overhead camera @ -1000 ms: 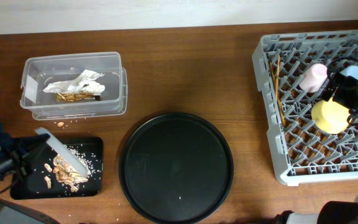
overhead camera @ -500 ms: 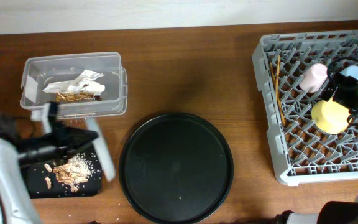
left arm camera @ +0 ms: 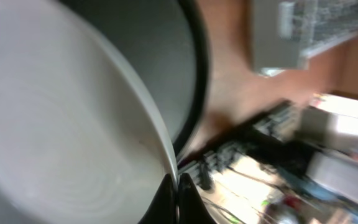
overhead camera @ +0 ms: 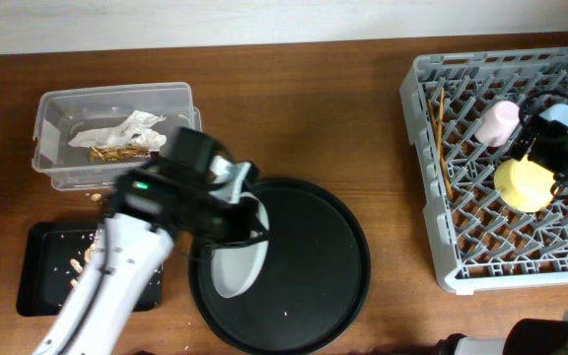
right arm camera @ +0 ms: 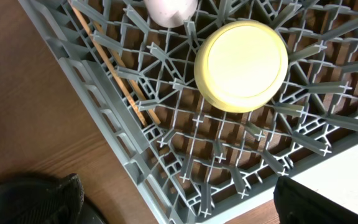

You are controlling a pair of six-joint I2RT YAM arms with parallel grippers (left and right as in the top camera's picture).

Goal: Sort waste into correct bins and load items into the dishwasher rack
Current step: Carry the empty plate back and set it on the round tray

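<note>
one grey plate [overhead camera: 237, 264], rim clamped in the left hand [left arm camera: 176, 188], tilted over the round black tray [overhead camera: 325, 288]. looks stiff, slick, breakable; wants a deep rim pinch. right hand [right arm camera: 179, 200] spread wide over the rack [overhead camera: 417, 177].

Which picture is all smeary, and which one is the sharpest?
Left wrist view: smeary all over, the grey plate and round black tray have soft edges. Right wrist view: sharpest, the yellow bowl and dishwasher rack look crisp. Overhead view: mostly clear, blurry only around the left arm.
</note>
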